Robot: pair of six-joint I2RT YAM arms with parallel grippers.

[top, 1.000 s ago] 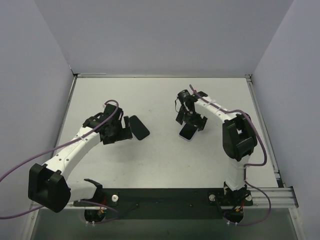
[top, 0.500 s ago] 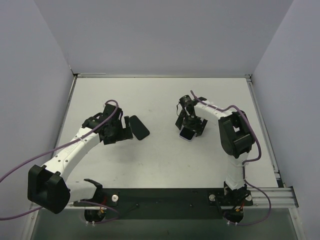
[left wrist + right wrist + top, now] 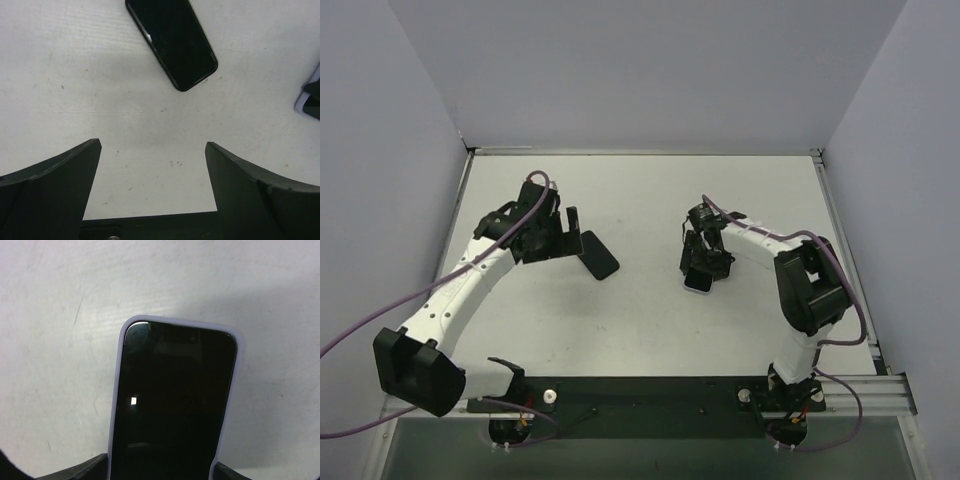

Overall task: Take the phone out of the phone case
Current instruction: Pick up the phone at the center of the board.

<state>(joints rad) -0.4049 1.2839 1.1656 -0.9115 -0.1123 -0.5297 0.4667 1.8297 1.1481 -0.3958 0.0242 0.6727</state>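
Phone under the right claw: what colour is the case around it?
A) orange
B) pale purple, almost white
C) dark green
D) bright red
B: in the right wrist view, the phone has a dark screen, and the case shows as a thin, pale purple rim around its top and sides.

Two slim arms in white shells stand here, the left arm [image 3: 455,295] at the lower left of the frame and the right arm [image 3: 760,238] at centre right. Each carries chunky matte-black joint housings [image 3: 415,372], and a thin purple cable [image 3: 360,325] loops loosely along it. The black wrists end in broad, dark, wedge-shaped fingers [image 3: 50,190]. Small black bases [image 3: 510,425] sit at the bottom edge.
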